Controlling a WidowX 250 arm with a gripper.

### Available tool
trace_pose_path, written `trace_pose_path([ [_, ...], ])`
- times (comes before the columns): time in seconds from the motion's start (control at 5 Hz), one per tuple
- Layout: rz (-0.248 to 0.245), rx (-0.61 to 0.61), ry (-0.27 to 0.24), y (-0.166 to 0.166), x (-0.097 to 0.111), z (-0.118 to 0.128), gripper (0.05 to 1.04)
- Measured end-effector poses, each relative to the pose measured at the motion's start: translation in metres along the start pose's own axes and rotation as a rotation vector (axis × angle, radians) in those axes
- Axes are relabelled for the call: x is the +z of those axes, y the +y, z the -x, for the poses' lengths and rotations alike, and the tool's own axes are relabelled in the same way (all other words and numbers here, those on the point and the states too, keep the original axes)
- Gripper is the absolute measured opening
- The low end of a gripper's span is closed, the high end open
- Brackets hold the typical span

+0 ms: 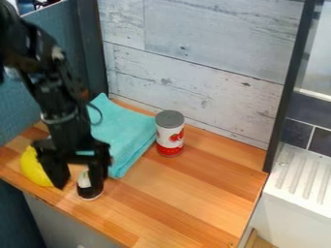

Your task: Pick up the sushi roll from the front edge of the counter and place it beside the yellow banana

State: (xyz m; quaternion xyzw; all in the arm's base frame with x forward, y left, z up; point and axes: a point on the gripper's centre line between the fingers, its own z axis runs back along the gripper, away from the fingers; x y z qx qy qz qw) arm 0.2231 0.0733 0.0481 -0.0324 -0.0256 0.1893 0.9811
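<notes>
A rounded yellow thing (34, 167) lay at the bench's (188, 203) left, partly behind the pincer (77, 185), which was released, fingers apart. By its right finger stood a small dark, pale-labelled item (84, 180), then a folded turquoise cloth (123, 128) and a red-and-white can (170, 135), upright.

1. Shot from higher up than the jaws, tilted down at a slant.
2. Aimed past the jaws, so the plank wall (200, 63) beyond them gets caught too.
3. Kinda mid-range, with most of the wood counter (200, 193) around them fitted in.
</notes>
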Motion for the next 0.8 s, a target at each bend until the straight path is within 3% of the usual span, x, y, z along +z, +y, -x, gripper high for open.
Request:
trace_pose_path([
  [0.2, -0.06, 0.043, 0.009, 0.004, 0.028, -0.002, 1.007],
  [0.4, -0.102, -0.015, 0.022, -0.016, 0.051, 0.006, 1.007],
  [0.6, -0.081, -0.135, -0.005, -0.048, 0.07, 0.018, 1.007],
  [0.8, -0.098, -0.228, -0.015, -0.082, 0.079, 0.027, 1.007],
])
